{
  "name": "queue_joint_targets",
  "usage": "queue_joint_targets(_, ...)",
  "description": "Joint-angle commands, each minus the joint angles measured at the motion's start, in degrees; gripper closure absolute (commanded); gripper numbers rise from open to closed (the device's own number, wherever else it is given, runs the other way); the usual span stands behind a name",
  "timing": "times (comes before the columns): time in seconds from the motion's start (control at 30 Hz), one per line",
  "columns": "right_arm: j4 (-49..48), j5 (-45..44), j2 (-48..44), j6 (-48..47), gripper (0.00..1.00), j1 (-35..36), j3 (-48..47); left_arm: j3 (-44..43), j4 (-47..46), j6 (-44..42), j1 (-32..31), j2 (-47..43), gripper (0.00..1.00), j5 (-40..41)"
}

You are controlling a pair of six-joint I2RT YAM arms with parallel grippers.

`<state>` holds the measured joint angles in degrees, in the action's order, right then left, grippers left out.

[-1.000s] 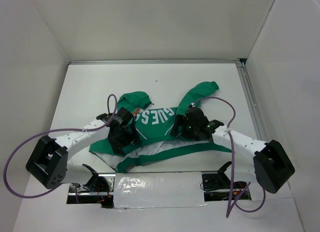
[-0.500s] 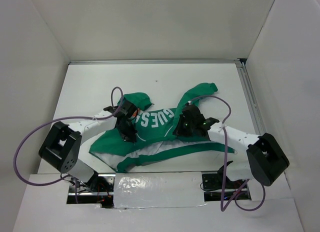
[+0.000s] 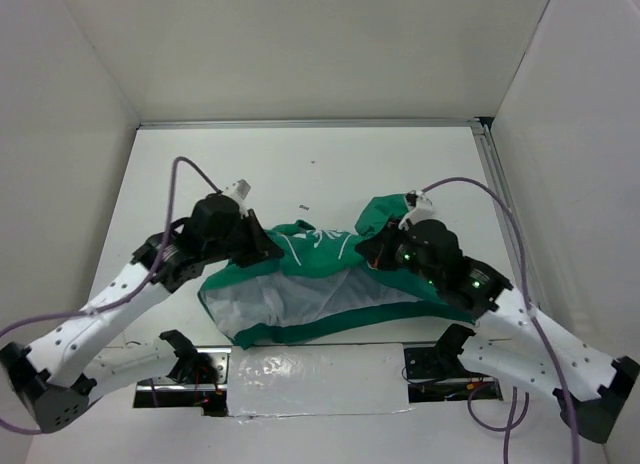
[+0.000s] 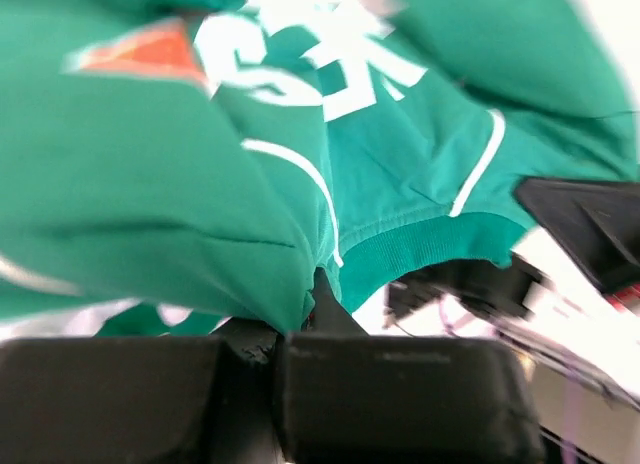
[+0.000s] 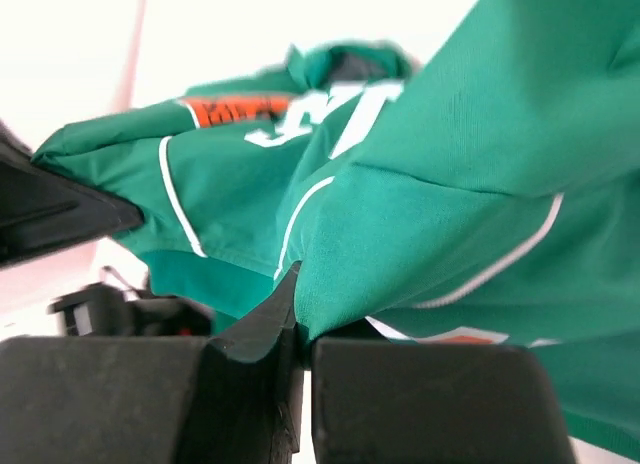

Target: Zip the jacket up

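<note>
Stretching across the near middle of the table [image 3: 300, 174], the jacket [image 3: 330, 259] is held at both ends, with its green back uppermost along the far edge and its white lining [image 3: 280, 299] showing in the wide hollow that sags toward the arm bases. White lettering [image 3: 315, 239] runs along the top fold, too creased to read from above. One sleeve [image 3: 390, 206] bunches up at the jacket's far right end, just beyond the right arm's wrist. A green hem band curves along the near side, ending close to the strip of silver tape [image 3: 320, 369] at the table's front edge. The left gripper [image 3: 262, 246] has its jaws closed on the jacket's left side; in the left wrist view a fold of the jacket [image 4: 150, 184] drops into the left gripper [image 4: 318, 294], with thin white piping [image 4: 480, 164] and an orange patch [image 4: 140, 49] visible beyond it. The right gripper [image 3: 375, 254] is likewise clamped on the right side; its wrist camera shows the jacket [image 5: 450, 184] pinched in the right gripper [image 5: 292, 284]. Purple cables [image 3: 175, 184] loop from both arms, and plain white walls [image 3: 300, 54] enclose the table on three sides.
</note>
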<state>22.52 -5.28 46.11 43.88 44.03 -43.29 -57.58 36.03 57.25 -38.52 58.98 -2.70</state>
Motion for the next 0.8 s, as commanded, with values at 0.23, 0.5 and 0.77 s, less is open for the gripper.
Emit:
queue_joint_targets(0.23, 6.3, -7.8, -13.1, 0.8, 1.00, 5.9, -13.0, -12.0, -4.5, -2.0, -5.5, -9.3, 1.00, -1.4)
queue_joint_targets(0.5, 10.5, -13.7, 9.6, 7.9, 1.00, -11.7, -26.6, -33.4, -2.3, -1.0, 5.5, 22.8, 1.00, -0.4)
queue_joint_targets(0.77, 1.4, 18.3, 53.7, 1.1, 0.46, -33.8, -48.1, -76.5, 9.6, -0.7, 16.1, 67.4, 0.01, -7.0)
